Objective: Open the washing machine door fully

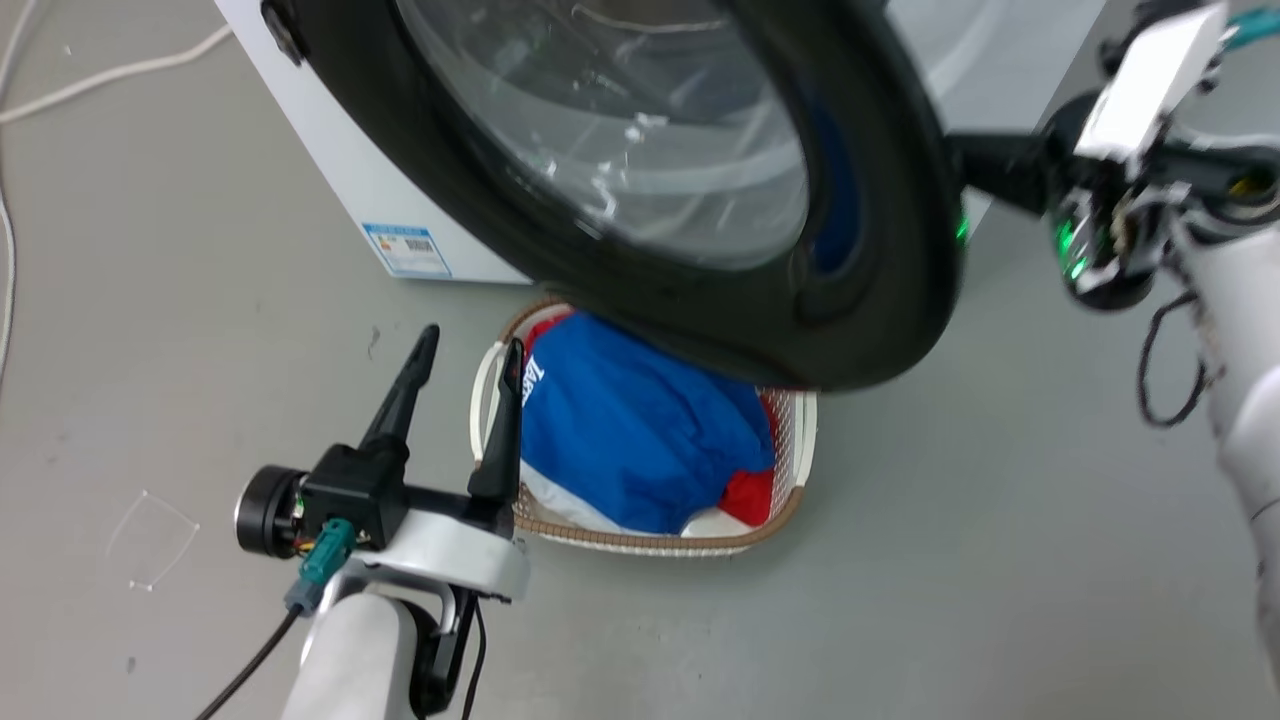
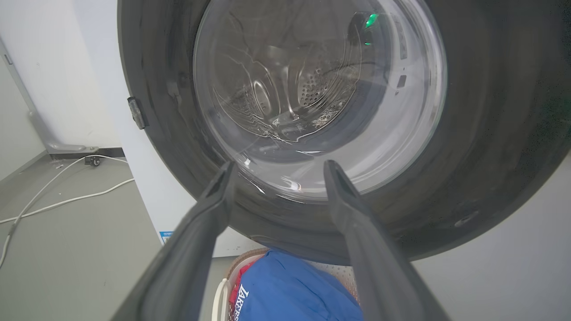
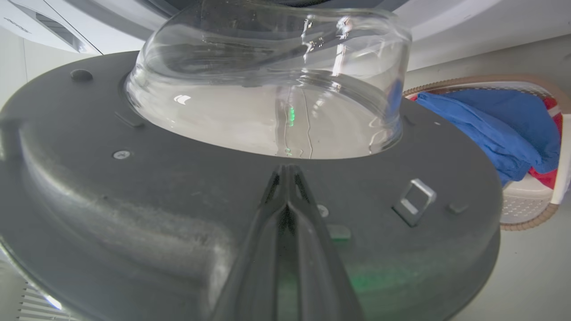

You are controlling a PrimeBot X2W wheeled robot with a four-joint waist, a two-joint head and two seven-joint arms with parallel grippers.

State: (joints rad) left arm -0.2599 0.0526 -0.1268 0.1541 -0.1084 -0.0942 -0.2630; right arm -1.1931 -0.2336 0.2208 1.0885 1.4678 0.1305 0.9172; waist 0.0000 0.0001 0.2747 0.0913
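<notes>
In the head view, the washing machine door (image 1: 880, 250) stood part open. It had swung out from the washing machine (image 1: 330, 170) and hung over the laundry basket (image 1: 790, 500). I think the step was swinging it wider (it was not fully open yet). The right gripper (image 1: 990, 170) reached in behind the door's right edge. The left gripper (image 1: 472, 338) hovered near the basket.

In the left wrist view, its jaws were apart and empty, pointing at the door's front without touching.

In the right wrist view, the jaws were together. Their tips looked pressed on the door's grey inner side, just near the glass bowl (image 3: 267, 89). The next push should probably follow the door's round path, out and to the left.
</notes>
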